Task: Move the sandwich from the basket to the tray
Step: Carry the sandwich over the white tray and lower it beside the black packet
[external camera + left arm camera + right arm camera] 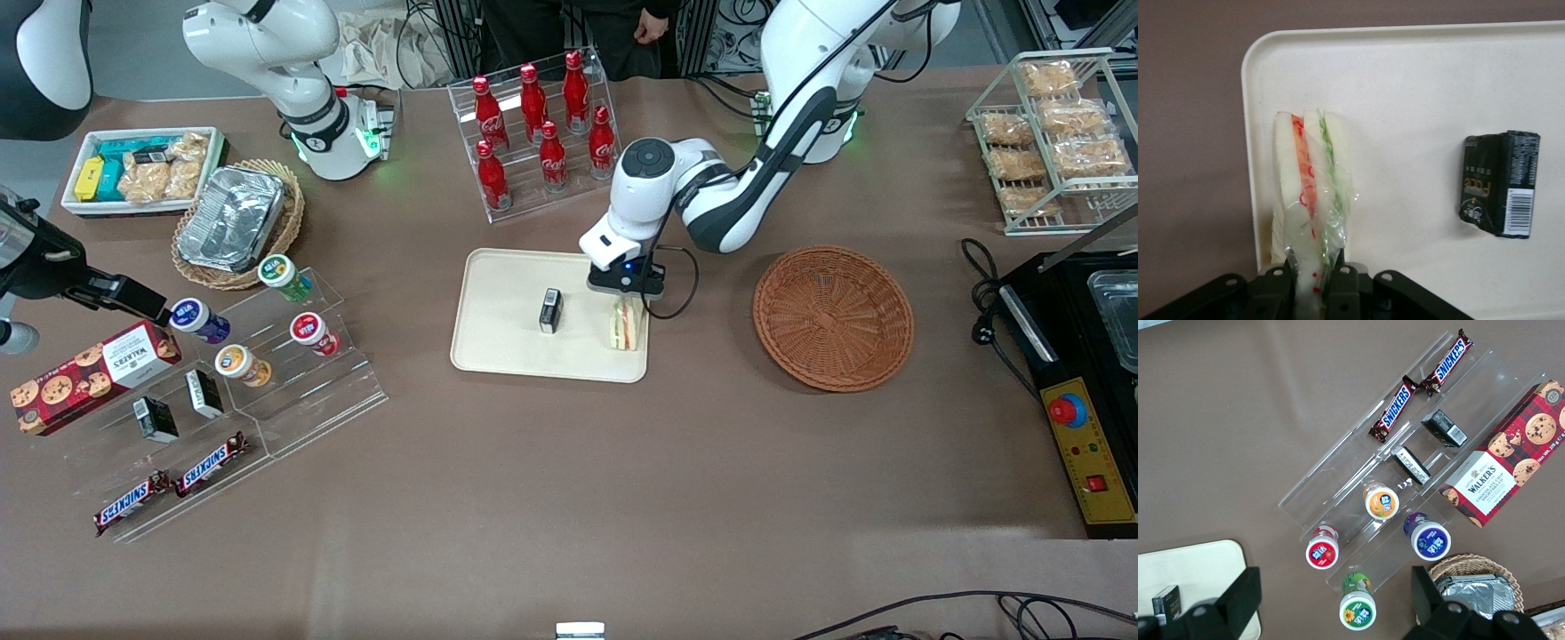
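Observation:
The sandwich (626, 324) (1310, 175), a clear-wrapped wedge of pale bread with orange and green layers, stands on edge on the cream tray (498, 302) (1418, 93), close to the rim nearest the working arm's end. My gripper (625, 295) (1313, 268) is directly above it, its fingers (1342, 273) shut on the sandwich's upper end. The reddish-brown wicker basket (833, 317) sits empty beside the tray, toward the working arm's end of the table.
A small black packet (550, 310) (1501, 183) lies on the tray beside the sandwich. A rack of red bottles (542, 133) stands farther from the front camera than the tray. Snack displays (222, 382) and a foil container in a tan basket (236, 222) lie toward the parked arm's end.

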`<state>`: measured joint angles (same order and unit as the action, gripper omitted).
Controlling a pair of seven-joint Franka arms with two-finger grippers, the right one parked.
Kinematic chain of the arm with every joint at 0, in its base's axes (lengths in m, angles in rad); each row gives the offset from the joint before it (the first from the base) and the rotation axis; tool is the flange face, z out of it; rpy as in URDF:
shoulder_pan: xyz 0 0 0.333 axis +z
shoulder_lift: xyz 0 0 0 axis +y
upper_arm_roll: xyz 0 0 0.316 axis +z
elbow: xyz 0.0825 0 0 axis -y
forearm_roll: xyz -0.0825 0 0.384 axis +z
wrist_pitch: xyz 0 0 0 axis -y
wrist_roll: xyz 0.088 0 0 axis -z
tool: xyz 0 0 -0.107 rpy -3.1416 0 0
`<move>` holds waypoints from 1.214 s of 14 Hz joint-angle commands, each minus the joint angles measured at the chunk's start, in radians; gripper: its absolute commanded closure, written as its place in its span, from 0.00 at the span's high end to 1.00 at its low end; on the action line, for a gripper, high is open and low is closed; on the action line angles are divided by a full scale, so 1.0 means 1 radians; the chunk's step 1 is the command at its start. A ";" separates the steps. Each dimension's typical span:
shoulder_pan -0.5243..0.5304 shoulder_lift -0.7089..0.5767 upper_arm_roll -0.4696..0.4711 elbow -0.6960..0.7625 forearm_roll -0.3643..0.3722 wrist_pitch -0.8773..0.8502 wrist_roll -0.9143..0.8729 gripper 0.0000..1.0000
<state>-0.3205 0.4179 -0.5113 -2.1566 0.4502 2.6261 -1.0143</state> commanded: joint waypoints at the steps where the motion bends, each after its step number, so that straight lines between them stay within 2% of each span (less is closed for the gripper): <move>1: -0.020 0.035 0.007 0.044 0.031 0.002 -0.046 0.00; 2: -0.020 0.041 0.007 0.046 0.038 0.002 -0.033 0.11; 3: -0.019 0.042 0.014 0.046 0.039 0.002 -0.024 0.58; 4: -0.020 0.045 0.026 0.046 0.054 0.002 -0.023 0.85; 5: -0.019 0.047 0.027 0.047 0.079 0.002 -0.038 1.00; 8: -0.014 0.022 0.027 0.049 0.081 -0.003 -0.050 1.00; 12: 0.004 -0.140 0.025 0.047 0.068 -0.142 -0.038 1.00; 14: 0.084 -0.204 -0.005 0.035 0.058 -0.161 -0.023 1.00; 15: 0.142 -0.221 -0.056 0.038 0.032 -0.205 0.024 1.00; 17: 0.310 -0.251 -0.178 0.056 -0.065 -0.317 0.194 1.00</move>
<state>-0.1605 0.2116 -0.5793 -2.0902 0.4603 2.3814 -0.9531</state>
